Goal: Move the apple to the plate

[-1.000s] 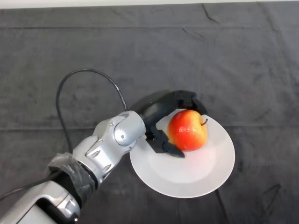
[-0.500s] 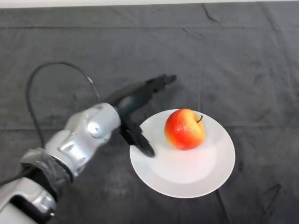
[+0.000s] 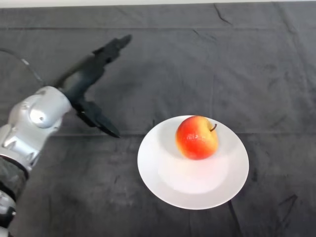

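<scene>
A red and yellow apple [image 3: 197,137] rests on a white round plate [image 3: 192,182], on the plate's far half, stem pointing right. My left hand [image 3: 88,79] is open and empty, its fingers straight and pointing up and right, its thumb pointing down right. It is well to the left of the plate, apart from the apple, above the dark cloth.
The dark cloth [image 3: 222,64] covers the whole table, with creases near the far edge. My silver-grey forearm [image 3: 29,128] comes in from the lower left.
My hand let go of the apple, opened and drew back up and to the left, away from the plate. The apple stays on the plate.
</scene>
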### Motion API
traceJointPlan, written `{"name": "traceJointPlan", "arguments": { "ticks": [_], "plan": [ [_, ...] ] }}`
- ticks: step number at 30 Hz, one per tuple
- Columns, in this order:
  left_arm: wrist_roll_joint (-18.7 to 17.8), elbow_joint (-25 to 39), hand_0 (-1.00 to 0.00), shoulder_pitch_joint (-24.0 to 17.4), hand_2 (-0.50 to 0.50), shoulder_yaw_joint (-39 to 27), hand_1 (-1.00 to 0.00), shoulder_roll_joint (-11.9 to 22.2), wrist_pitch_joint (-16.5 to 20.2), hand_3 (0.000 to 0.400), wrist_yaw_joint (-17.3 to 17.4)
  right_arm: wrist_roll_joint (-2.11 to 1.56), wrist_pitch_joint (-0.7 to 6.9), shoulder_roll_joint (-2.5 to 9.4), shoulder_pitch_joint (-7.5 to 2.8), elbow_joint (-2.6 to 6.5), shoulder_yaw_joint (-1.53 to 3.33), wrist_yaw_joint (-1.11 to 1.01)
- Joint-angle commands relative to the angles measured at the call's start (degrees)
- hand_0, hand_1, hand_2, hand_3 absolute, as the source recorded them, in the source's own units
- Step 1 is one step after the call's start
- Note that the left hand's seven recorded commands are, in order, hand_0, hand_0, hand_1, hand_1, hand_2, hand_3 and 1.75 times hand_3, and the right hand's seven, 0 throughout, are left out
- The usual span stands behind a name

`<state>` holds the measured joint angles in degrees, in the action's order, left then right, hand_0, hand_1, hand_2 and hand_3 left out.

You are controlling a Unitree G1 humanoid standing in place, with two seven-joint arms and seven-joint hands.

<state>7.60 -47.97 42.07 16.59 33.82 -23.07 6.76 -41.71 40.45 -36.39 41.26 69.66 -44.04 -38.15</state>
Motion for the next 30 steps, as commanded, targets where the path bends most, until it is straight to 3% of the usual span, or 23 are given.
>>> {"name": "traceJointPlan", "arguments": {
  "ticks": [1, 11, 30],
  "plan": [
    [-1.7, -3.0, 0.00, -2.6, 0.00, -2.9, 0.00, 4.2, -1.6, 0.000, -0.8, -0.92, 0.12, -1.14, 0.39, -0.76, -0.53, 0.14],
    [-4.9, -11.9, 0.00, -7.0, 0.00, -10.9, 0.00, 10.1, -7.7, 0.000, -4.1, -0.92, 0.15, -1.22, 0.45, -0.60, -0.53, 0.08],
    [-10.8, -21.6, 0.00, -16.0, 0.00, -23.1, 0.00, 15.8, -10.1, 0.000, -12.0, -0.89, 0.18, -1.37, 0.59, -0.26, -0.53, -0.07]
  ]
}}
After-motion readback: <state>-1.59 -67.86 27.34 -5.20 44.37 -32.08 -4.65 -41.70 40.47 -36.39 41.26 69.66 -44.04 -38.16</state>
